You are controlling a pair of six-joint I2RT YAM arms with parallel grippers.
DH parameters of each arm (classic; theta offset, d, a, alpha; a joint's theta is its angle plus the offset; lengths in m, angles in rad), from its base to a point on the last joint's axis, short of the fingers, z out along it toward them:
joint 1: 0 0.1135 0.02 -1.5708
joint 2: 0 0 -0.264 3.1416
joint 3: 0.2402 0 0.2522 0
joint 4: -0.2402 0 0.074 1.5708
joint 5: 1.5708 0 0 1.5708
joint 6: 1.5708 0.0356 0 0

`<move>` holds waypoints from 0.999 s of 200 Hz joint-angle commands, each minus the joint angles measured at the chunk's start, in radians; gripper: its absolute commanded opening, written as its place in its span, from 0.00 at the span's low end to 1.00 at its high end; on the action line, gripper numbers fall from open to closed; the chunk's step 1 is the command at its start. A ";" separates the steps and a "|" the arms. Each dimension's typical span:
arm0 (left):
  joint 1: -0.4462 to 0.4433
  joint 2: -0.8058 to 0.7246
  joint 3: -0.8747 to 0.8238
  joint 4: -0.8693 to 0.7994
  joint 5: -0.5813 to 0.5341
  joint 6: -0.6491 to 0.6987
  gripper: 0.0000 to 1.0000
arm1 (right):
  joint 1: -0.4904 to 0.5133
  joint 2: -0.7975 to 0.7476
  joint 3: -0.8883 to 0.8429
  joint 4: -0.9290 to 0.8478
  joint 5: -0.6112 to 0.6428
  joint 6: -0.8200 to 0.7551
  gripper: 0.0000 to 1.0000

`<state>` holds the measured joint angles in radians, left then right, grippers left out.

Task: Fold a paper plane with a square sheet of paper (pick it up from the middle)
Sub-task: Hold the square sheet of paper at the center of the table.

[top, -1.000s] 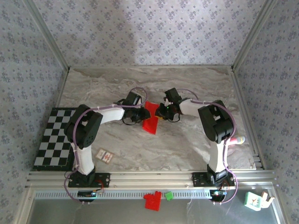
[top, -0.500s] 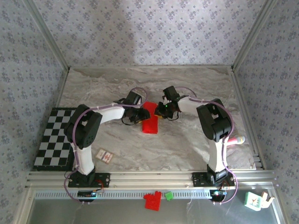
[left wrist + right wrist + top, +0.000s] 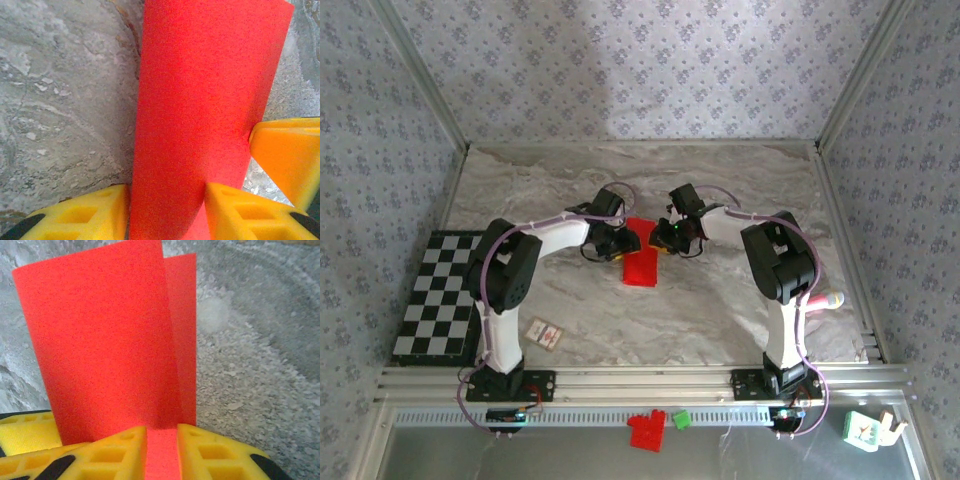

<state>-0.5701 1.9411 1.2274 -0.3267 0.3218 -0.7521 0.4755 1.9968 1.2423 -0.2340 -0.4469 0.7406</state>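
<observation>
Grey marbled table (image 3: 720, 310), floral-papered walls (image 3: 650, 60); right gripper (image 3: 161, 432) pinches the folded red paper (image 3: 100, 340), left gripper (image 3: 167, 200) spread astride it.

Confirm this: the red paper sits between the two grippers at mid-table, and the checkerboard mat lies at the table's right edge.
Wrong side. The top external view shows the checkerboard mat at the table's left edge. The red paper does sit between the left gripper and the right gripper at mid-table.
</observation>
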 commanded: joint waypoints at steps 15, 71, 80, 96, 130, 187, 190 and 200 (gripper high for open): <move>-0.004 0.047 0.017 -0.086 0.005 0.037 0.44 | -0.020 -0.107 -0.005 0.011 -0.011 0.014 0.32; -0.014 0.090 0.033 -0.136 -0.007 0.102 0.44 | -0.077 -0.226 -0.138 0.027 0.100 0.039 0.42; -0.018 0.094 0.032 -0.139 -0.010 0.114 0.44 | -0.089 -0.233 -0.152 0.027 0.101 0.039 0.42; -0.027 0.101 0.030 -0.149 -0.019 0.137 0.44 | -0.105 -0.242 -0.168 0.029 0.101 0.041 0.43; -0.039 0.116 0.036 -0.162 -0.039 0.172 0.44 | -0.118 -0.244 -0.177 0.030 0.102 0.036 0.43; -0.051 0.146 0.061 -0.177 -0.061 0.193 0.44 | -0.118 -0.237 -0.177 0.036 0.095 0.033 0.41; -0.053 0.148 0.060 -0.178 -0.062 0.194 0.44 | -0.118 -0.237 -0.178 0.035 0.095 0.032 0.41; -0.055 0.155 0.061 -0.180 -0.062 0.192 0.44 | -0.117 -0.238 -0.179 0.036 0.096 0.032 0.41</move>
<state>-0.5930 1.9930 1.3174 -0.4496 0.2752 -0.5869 0.3576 1.7760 1.0691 -0.1944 -0.3588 0.7700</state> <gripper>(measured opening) 0.439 0.411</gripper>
